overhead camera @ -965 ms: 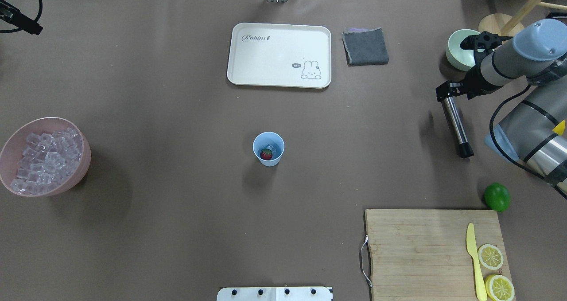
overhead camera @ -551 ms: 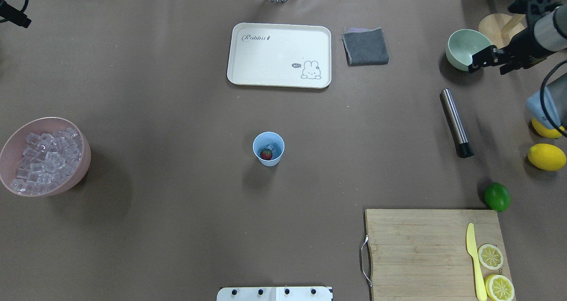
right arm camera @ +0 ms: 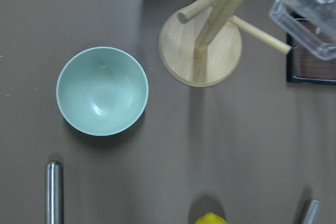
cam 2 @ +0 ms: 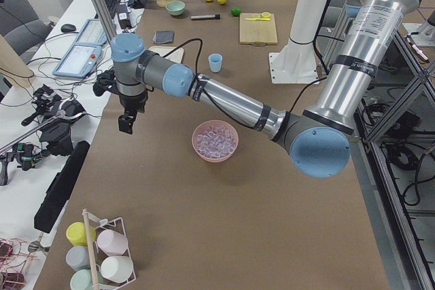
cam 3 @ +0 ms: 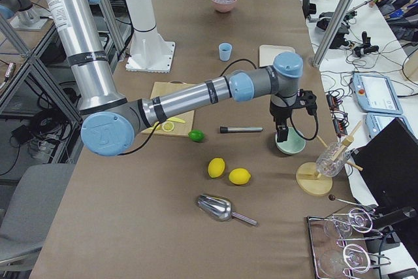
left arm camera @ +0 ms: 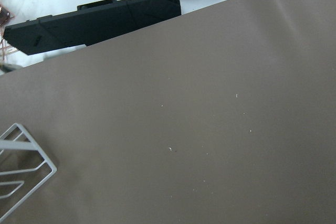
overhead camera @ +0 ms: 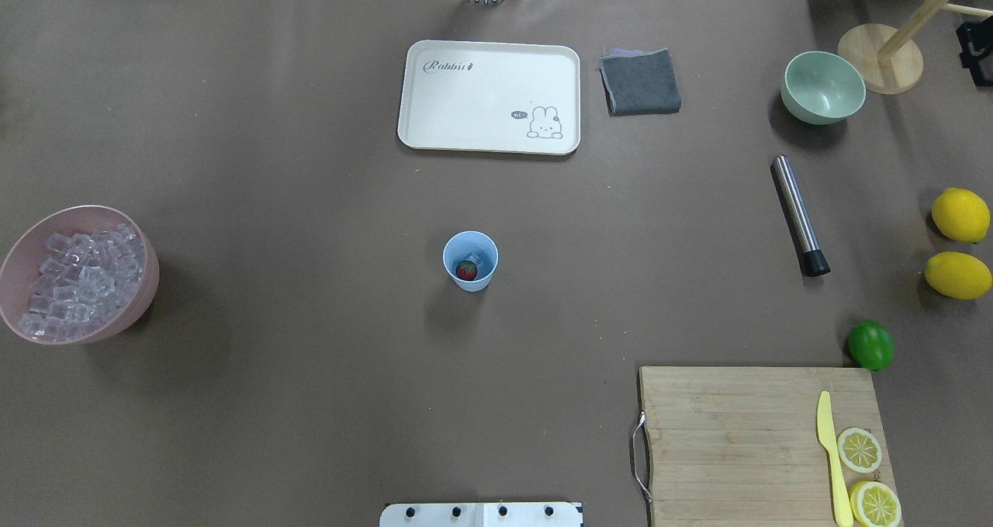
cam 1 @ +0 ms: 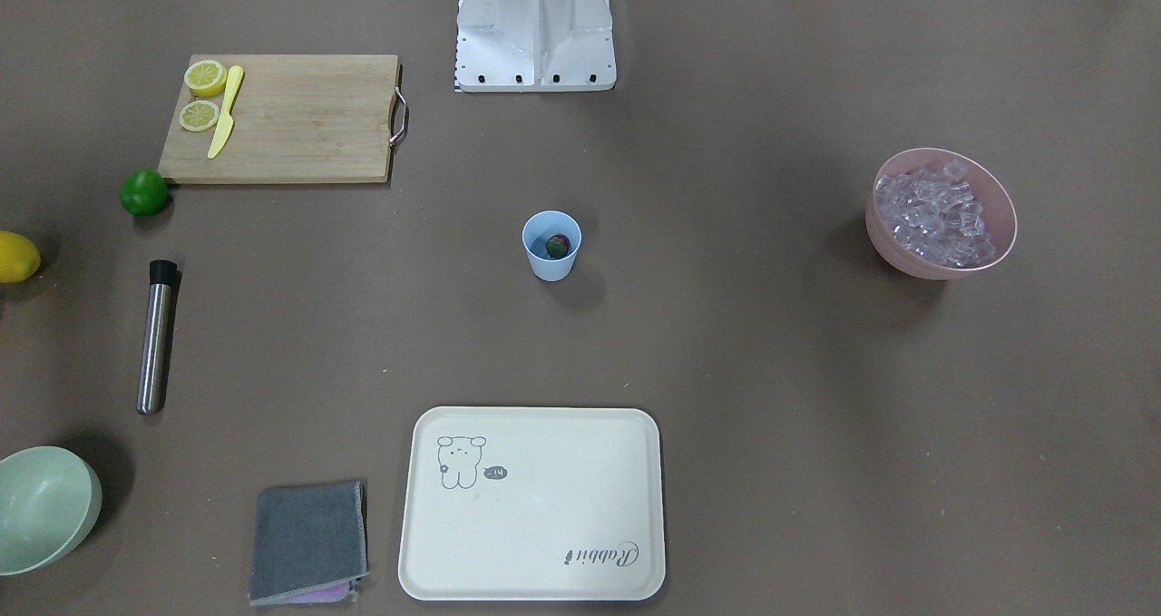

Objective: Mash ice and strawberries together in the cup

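The light-blue cup (overhead camera: 470,247) stands upright at the table's middle, also in the front view (cam 1: 551,267). Inside it lie a red strawberry (overhead camera: 466,271) and a clear ice cube (overhead camera: 479,258). More ice (overhead camera: 77,279) fills the pink bowl (overhead camera: 152,279) at the left. My left gripper (cam 2: 126,123) hangs over the table's left end, far from the cup. My right gripper (cam 3: 282,134) hangs to the right of the pale green bowl (overhead camera: 822,86). Both grippers show only in side views, and both are open.
A steel muddler (overhead camera: 799,215) lies at the right. A white tray (overhead camera: 489,96) and grey cloth (overhead camera: 640,81) lie at the back. A wooden stand (overhead camera: 880,57), two lemons (overhead camera: 960,215), a lime (overhead camera: 870,344) and a cutting board (overhead camera: 737,442) with knife and slices fill the right side.
My right gripper was at the muddler's far end, then drew back to the far right and out of the overhead view. The muddler stayed put. My left arm left that view too.
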